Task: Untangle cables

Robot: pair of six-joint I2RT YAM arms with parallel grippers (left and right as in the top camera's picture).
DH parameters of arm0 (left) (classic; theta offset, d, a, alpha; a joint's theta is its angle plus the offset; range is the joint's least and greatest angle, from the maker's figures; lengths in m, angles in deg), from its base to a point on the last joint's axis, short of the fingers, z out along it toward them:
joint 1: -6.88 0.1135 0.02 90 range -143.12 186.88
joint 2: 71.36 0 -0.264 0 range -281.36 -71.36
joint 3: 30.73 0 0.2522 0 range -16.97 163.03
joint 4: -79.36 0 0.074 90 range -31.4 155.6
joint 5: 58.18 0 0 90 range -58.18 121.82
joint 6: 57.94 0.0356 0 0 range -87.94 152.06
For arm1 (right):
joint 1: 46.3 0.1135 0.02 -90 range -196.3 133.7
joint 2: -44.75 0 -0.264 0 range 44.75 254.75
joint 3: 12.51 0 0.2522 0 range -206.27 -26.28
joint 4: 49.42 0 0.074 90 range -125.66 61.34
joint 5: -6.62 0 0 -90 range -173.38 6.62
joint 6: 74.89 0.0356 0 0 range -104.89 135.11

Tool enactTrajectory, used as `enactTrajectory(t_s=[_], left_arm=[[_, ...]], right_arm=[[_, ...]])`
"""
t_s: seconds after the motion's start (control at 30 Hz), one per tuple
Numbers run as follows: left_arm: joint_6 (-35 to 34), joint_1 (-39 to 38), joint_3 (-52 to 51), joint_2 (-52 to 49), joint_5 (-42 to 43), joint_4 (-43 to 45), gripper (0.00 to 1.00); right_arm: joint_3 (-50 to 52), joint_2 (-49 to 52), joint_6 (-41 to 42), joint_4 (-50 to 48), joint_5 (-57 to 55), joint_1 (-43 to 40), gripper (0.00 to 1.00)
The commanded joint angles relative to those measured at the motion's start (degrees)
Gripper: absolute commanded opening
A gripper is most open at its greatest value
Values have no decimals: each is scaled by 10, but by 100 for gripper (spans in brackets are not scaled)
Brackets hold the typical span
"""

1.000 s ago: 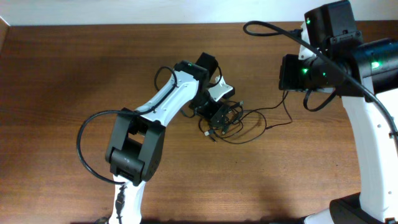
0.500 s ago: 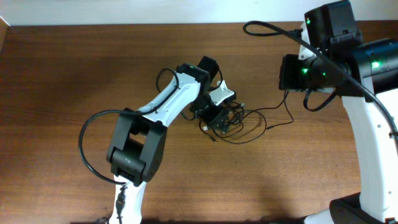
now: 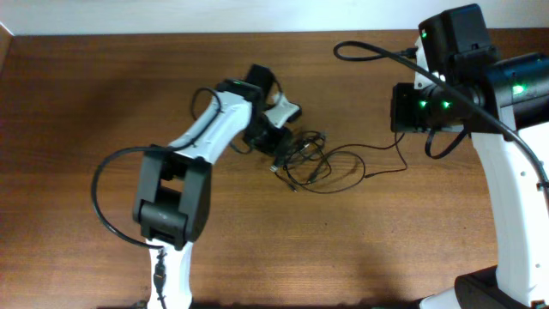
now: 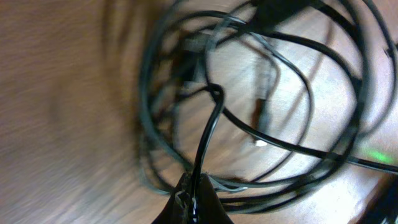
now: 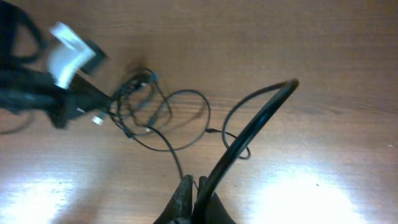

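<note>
Black cables [image 3: 319, 165], long axis left-right, ends in the clenched left pincer [image 4: 194, 188] and clenched right pincer [image 5: 191, 186].

Zero readable text here, honestly.
Looked over the cables [image 3: 309, 159], the left arm [image 3: 214, 129], the right arm [image 3: 480, 77] and the wooden table [image 3: 86, 103] in all three views. Can't make out any lettering, brand or number. Closest to a sign: small green lights [image 3: 444, 105] glowing on the right arm's housing, plus a blurry green glint [image 4: 379, 155] at the edge of the left wrist view.
</note>
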Motion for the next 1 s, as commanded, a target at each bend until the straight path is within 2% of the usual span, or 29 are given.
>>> enactTrajectory(t_s=[0.0, 0.17, 0.43, 0.5, 0.6, 0.7, 0.97], left_arm=[[-63, 63, 5, -2, -5, -1, 0], [-100, 162, 5, -2, -5, -12, 0], [-128, 291, -16, -2, -6, -13, 0], [-187, 321, -34, -2, -6, -11, 0], [-205, 347, -52, -2, -6, 5, 0], [-205, 354, -52, -3, -6, 4, 0], [-205, 373, -52, -7, -38, 10, 0]], right_arm=[[15, 3, -2, 6, -39, 2, 4], [26, 3, -2, 14, -56, -14, 4], [26, 3, 5, 19, -57, -128, 4], [26, 3, 28, 20, -71, -165, 4], [26, 4, 72, 16, -150, -228, 4], [26, 8, 73, 13, -189, -282, 4], [26, 45, 156, -26, -199, -449, 4]])
